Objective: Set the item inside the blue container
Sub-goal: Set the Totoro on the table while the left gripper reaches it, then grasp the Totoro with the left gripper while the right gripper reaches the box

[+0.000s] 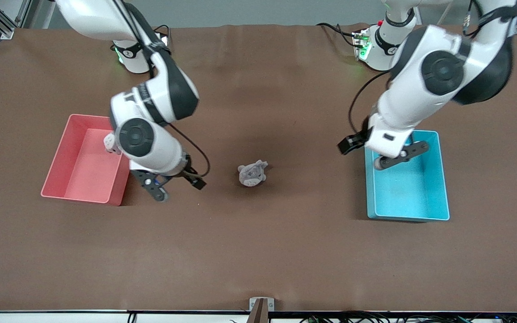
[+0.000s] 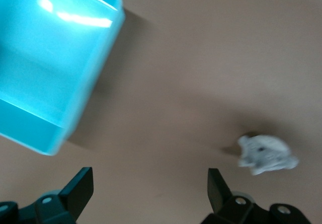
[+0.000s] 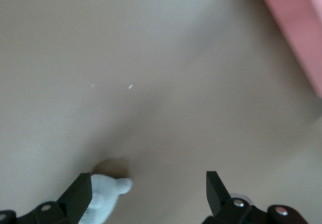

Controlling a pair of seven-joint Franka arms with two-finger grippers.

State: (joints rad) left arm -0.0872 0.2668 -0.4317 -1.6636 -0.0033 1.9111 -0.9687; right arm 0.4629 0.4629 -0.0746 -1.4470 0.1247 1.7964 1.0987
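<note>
A small grey plush toy [image 1: 253, 173] lies on the brown table, midway between the two bins; it also shows in the left wrist view [image 2: 265, 154] and the right wrist view [image 3: 103, 198]. The blue container [image 1: 409, 202] stands toward the left arm's end and nothing shows inside it [image 2: 45, 58]. My left gripper [image 1: 382, 153] hangs open over the container's wall on the toy's side, with bare table between its fingers [image 2: 149, 183]. My right gripper [image 1: 177, 188] is open over the table between the pink bin and the toy [image 3: 148, 183], holding nothing.
A pink bin [image 1: 83, 161] of like size stands toward the right arm's end, with one corner in the right wrist view [image 3: 297, 27]. Brown cloth covers the whole table. A small metal bracket [image 1: 261, 305] sits at the table's edge nearest the front camera.
</note>
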